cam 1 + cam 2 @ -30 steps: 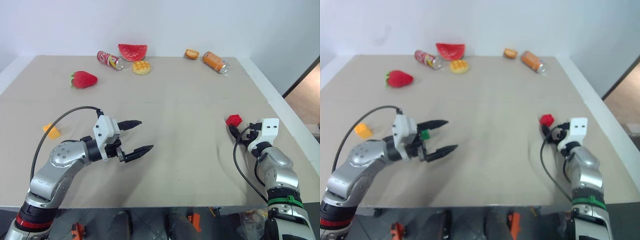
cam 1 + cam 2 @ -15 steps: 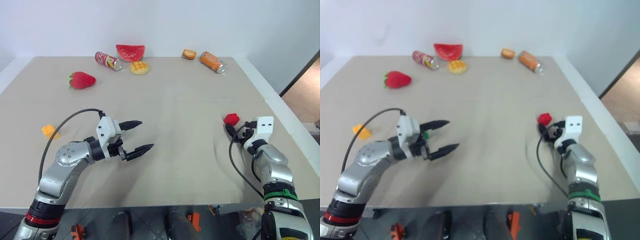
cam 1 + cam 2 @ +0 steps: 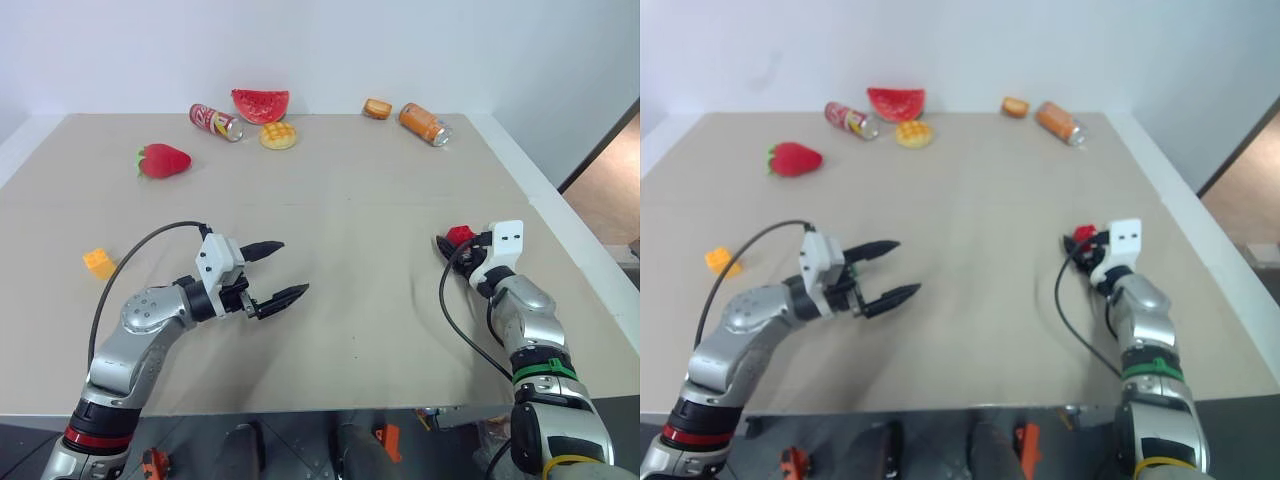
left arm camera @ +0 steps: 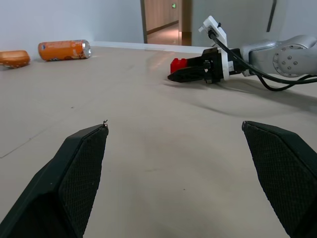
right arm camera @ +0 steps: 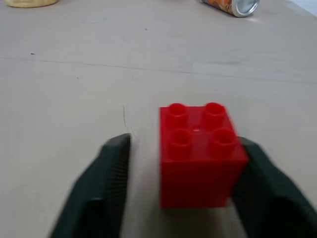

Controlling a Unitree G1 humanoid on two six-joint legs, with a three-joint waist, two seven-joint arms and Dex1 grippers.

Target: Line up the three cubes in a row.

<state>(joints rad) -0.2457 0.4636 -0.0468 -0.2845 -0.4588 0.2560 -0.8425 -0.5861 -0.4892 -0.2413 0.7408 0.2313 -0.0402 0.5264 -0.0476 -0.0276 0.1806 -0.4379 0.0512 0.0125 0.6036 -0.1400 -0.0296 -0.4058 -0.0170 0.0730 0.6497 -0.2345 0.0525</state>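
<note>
The red cube (image 5: 198, 153) sits studs up on the table at the right, between the fingers of my right gripper (image 3: 443, 243), which closes on it; one pad touches its side and the other is blurred close beside it. My left gripper (image 3: 294, 267) hovers open over the table's left-middle, pointing toward the right, with nothing between its fingers (image 4: 74, 168). The yellow-orange cube (image 3: 98, 263) lies alone near the left edge. A sliver of the green cube (image 3: 848, 269) peeks out behind the left gripper's base.
Along the far edge lie a strawberry (image 3: 165, 160), a red can (image 3: 217, 120), a watermelon slice (image 3: 260, 104), a waffle bun (image 3: 279, 136), a small bread roll (image 3: 377, 108) and an orange can (image 3: 424, 124). The table's right edge (image 3: 570, 250) runs just past my right arm.
My right gripper slid forward and left around the red cube and its fingers came together on it. The left gripper stayed open and hardly moved.
</note>
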